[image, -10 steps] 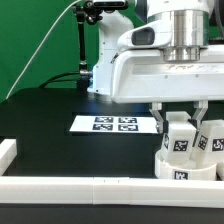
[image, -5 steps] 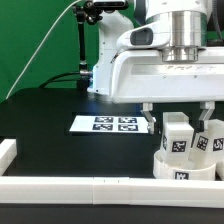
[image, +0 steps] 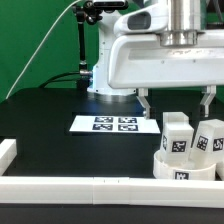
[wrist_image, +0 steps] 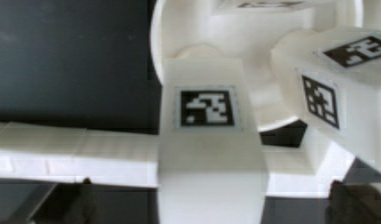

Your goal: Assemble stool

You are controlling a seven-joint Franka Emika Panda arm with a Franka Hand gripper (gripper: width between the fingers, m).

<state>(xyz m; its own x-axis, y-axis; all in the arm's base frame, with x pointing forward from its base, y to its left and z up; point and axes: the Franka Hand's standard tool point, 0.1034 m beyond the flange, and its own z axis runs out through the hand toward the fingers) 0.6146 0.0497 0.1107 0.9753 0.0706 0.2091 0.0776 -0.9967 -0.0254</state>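
Observation:
The round white stool seat (image: 186,170) lies at the exterior view's lower right, against the white front wall. Two white tagged legs stand upright on it: one in the middle (image: 177,134) and one further right (image: 210,138). My gripper (image: 176,102) hangs open above the middle leg, with its fingers clear of the leg top and nothing between them. In the wrist view the middle leg (wrist_image: 208,125) runs straight below the gripper (wrist_image: 205,200), between the dark fingertips (wrist_image: 23,197). The second leg (wrist_image: 341,85) stands beside it on the seat (wrist_image: 178,45).
The marker board (image: 115,124) lies flat on the black table behind the seat. A white wall (image: 80,188) runs along the front edge, with a short white block (image: 8,152) at the exterior view's left. The arm's base (image: 100,70) stands at the back.
The gripper was down around the middle leg a second ago. Its fingers have spread and it has risen straight up, leaving the leg standing on the seat.

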